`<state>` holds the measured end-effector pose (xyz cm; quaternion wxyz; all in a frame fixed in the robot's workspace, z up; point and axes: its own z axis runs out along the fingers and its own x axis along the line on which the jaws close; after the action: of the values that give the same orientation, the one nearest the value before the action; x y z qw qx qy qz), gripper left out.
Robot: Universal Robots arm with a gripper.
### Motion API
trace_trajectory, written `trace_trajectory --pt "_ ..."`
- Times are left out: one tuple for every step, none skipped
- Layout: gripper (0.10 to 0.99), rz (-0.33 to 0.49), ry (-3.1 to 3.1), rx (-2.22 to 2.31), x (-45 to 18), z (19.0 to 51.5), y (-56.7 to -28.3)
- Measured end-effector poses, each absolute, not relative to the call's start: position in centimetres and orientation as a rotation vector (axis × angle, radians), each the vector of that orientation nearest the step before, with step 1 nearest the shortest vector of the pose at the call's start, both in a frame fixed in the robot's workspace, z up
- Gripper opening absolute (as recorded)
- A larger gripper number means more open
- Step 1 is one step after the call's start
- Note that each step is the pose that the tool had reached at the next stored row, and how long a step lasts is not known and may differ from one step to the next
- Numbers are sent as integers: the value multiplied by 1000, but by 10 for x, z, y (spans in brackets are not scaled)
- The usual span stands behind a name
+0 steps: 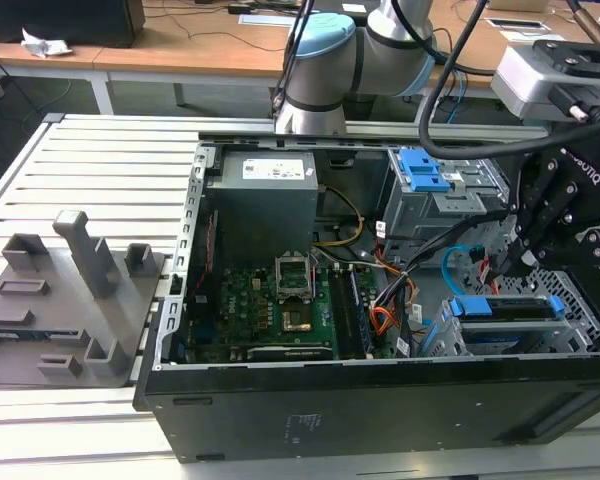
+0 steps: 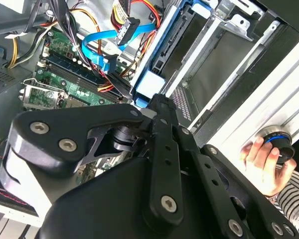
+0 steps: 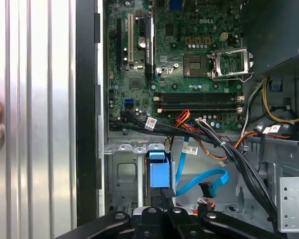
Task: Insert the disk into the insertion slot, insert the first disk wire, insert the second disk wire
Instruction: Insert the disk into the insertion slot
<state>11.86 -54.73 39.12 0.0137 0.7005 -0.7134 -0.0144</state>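
You have the gripper [image 1: 523, 258] low over the drive corner, at the exterior view's near right. Fingers drawn narrow, tips together, nothing seen between them.

The disk [image 1: 502, 306] sits in the slot [image 1: 438, 342] with its blue carrier showing. Long axis runs across the exterior view, left to right. In the first wrist view the tips are right at the carrier's blue tab [image 3: 158, 172]; touching or just clear, can't tell.

The second wire [image 3: 213, 175] loops just beside the tips on the board side. Its dark plug [image 3: 207, 189] hangs free, apparently unplugged. The first wire [image 2: 129, 25] hangs farther toward the board, its plug looking loose too.

Mind the black bundle [image 3: 224, 149] draped between board and bay. A person's hand [image 2: 261, 159] rests on a knob outside the case wall.
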Motion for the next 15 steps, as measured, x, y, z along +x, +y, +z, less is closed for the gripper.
trace_trajectory --pt "106 -45 -2222 2182 119 387 -547" --pt "106 -45 -2222 2182 119 386 -547" --pt "106 -45 -2222 2182 119 385 -547" --pt "106 -45 -2222 2182 119 383 -547" --pt "106 -45 -2222 2182 119 382 -547" --pt "106 -45 -2222 2182 119 380 -547" --pt "106 -45 -2222 2182 119 378 -547" --pt "106 -45 -2222 2182 119 377 -547" --pt "106 -45 -2222 2182 119 375 -547" --pt "106 -45 -2221 2182 120 374 -547" --pt "106 -45 -2221 2182 120 373 -547" --pt "106 -45 -2221 2182 121 372 -547" --pt "106 -45 -2222 2182 122 371 -547" --pt "106 -45 -2221 2182 124 370 -547" --pt "106 -45 -2222 2182 124 369 -547"
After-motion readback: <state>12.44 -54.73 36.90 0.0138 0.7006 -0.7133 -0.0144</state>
